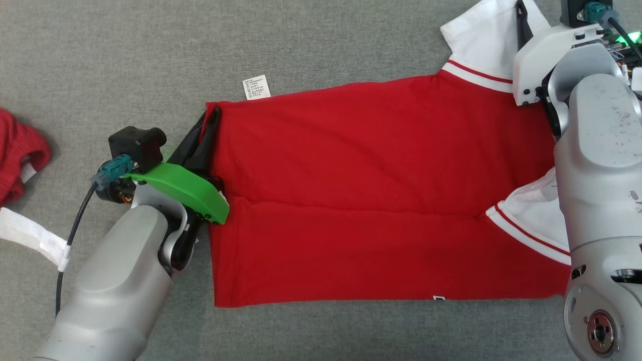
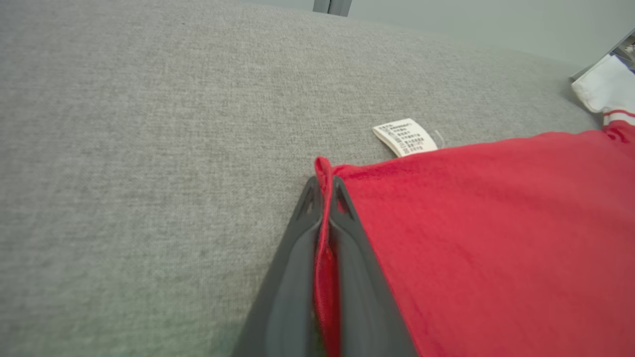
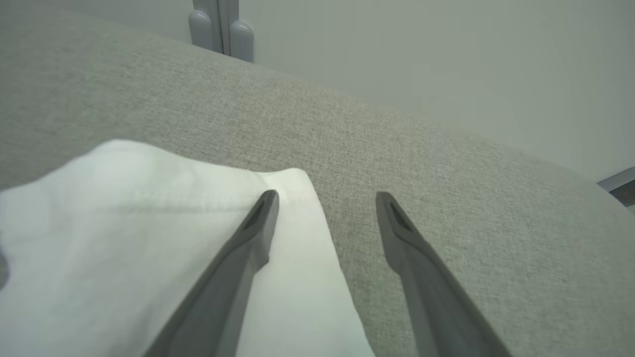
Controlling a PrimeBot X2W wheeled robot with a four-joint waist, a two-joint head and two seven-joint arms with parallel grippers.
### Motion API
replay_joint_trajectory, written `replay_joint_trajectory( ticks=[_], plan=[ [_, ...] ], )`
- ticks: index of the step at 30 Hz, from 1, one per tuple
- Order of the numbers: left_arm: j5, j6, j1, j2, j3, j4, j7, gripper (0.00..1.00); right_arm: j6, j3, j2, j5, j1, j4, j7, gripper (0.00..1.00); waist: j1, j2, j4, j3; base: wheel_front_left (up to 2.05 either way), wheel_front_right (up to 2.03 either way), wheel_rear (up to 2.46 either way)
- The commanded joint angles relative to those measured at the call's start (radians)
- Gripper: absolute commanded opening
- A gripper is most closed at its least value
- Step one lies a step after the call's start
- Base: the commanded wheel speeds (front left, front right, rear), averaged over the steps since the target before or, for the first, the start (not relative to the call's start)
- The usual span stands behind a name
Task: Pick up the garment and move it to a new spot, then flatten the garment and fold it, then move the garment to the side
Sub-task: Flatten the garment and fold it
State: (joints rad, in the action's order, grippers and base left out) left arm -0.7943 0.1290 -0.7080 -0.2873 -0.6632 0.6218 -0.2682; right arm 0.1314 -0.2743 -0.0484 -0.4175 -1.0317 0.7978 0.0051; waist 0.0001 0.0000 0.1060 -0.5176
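**Item: garment** [image 1: 361, 190]. One red short-sleeved shirt with white, red-striped sleeves. It lies spread on the grey cloth surface [image 1: 125, 60], hem to the left and shoulders to the right, with a long crease running left to right through its middle.

**Progress.** The shirt appears placed and largely flattened. No fold across its length is made yet, and the move to the side is not yet done. The grip at the hem reads as the start of a fold or a last pull to smooth.

**Left gripper** [image 2: 325, 188]. One, at the far-left hem corner, fingers pressed together with the red edge pinched between them.

**Right gripper** [image 3: 327, 198]. One, at the far right with its fingers spread wide and holding nothing. One finger is over the far sleeve [image 3: 149, 223], the other over bare surface.

**Count.**
- Sleeves: two, one far right and one near right [image 1: 536, 220], the near one partly behind the right arm.
- Care label [image 1: 257, 87]: one, white, poking out at the far hem edge.
- Other red cloth [image 1: 20, 155]: one bundle at the left edge, well apart from the shirt.
- White strip [image 1: 30, 233]: one, just near of the bundle. Whether it belongs to that bundle cannot be told, since the edge of the view cuts it off.
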Motion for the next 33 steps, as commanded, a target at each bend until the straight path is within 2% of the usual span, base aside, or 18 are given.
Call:
replay_joint_trajectory(
  ticks=[1, 6, 8, 10, 14, 22, 26, 33],
  plan=[
    [-0.003, 0.003, -0.009, 0.004, -0.011, 0.001, 0.007, 0.00, -0.001, -0.011, -0.004, -0.017, -0.014, 0.018, 0.022, 1.00, -0.0001, 0.0000, 0.031, -0.031, 0.00, 0.00, 0.00],
    [-0.011, 0.003, -0.019, 0.010, -0.025, -0.018, 0.007, 0.00, -0.001, -0.058, -0.003, -0.050, -0.029, 0.087, 0.094, 1.00, -0.0001, 0.0000, 0.043, -0.047, 0.00, 0.00, 0.00],
    [-0.013, 0.003, -0.019, 0.011, -0.026, -0.024, 0.007, 0.00, -0.001, -0.062, -0.002, -0.062, -0.025, 0.113, 0.109, 0.00, -0.0001, 0.0000, 0.045, -0.049, 0.00, 0.00, 0.00],
    [-0.014, 0.003, -0.019, 0.010, -0.026, -0.027, 0.007, 0.00, -0.001, -0.076, -0.001, -0.056, -0.022, 0.131, 0.109, 0.00, -0.0001, 0.0000, 0.044, -0.047, 0.00, 0.00, 0.00],
    [-0.004, 0.003, -0.022, 0.006, -0.007, -0.039, 0.007, 0.00, -0.002, -0.114, -0.008, -0.067, -0.031, 0.099, 0.039, 0.00, -0.0001, 0.0000, 0.041, -0.039, 0.00, 0.00, 0.00],
    [0.086, 0.003, -0.001, 0.011, 0.111, -0.125, 0.004, 0.00, -0.002, -0.164, -0.005, -0.073, -0.073, 0.009, -0.235, 0.00, -0.0001, 0.0000, 0.032, -0.004, 0.00, 0.00, 0.00],
    [0.133, 0.003, 0.032, 0.020, 0.157, -0.169, 0.004, 0.00, -0.002, -0.151, -0.004, 0.004, -0.058, -0.022, -0.270, 0.00, -0.0001, 0.0000, 0.018, 0.030, 0.00, 0.00, 0.00],
    [0.173, 0.003, 0.103, 0.019, 0.195, -0.193, 0.004, 0.00, -0.002, -0.037, -0.004, 0.256, 0.113, -0.243, -0.271, 0.00, -0.0001, 0.0000, -0.029, 0.098, 0.00, 0.00, 0.00]
  ],
)
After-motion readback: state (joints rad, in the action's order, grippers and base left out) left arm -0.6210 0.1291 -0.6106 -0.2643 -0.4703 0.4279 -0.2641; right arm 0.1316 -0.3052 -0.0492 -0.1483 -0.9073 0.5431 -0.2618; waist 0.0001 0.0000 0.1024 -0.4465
